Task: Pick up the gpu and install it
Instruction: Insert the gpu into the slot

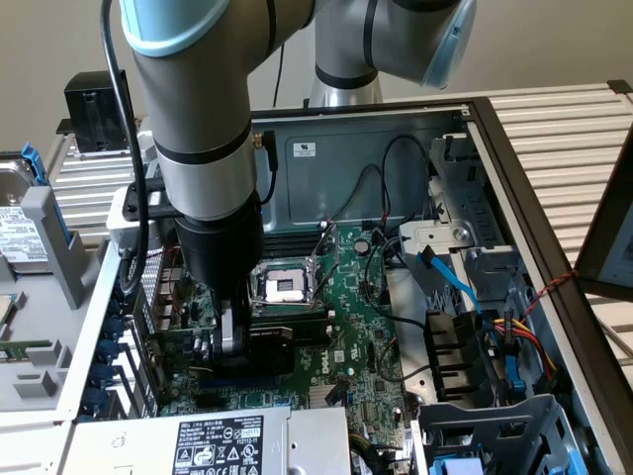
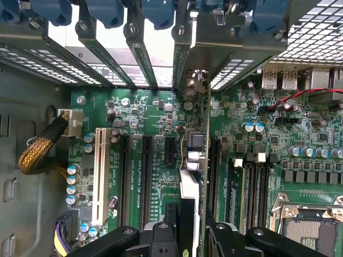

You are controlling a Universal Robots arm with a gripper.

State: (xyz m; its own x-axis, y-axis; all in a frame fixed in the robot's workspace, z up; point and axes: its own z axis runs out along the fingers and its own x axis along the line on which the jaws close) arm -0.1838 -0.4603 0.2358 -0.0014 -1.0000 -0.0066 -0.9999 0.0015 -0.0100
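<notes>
The gripper (image 1: pixel 230 341) is closed on the gpu (image 2: pixel 199 176), holding it edge-down over the motherboard (image 2: pixel 155 160) slots, left of the CPU socket (image 1: pixel 287 288). The card looks light, stiff and fragile, best held by its board edges and shroud.

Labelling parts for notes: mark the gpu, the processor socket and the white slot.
gpu (image 2: pixel 199 160), wrist view, thin card edge above the pincer.
processor socket (image 1: pixel 284 288), exterior view, centre.
white slot (image 2: pixel 99 176), wrist view, middle.

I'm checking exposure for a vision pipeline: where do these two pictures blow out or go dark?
Exterior view: even light, mild glare on the slatted table; the gpu sits in shadow under the arm. Wrist view: backlight through the rear slot openings washes out to white, while the motherboard stays readable and the gripper is dark.
</notes>
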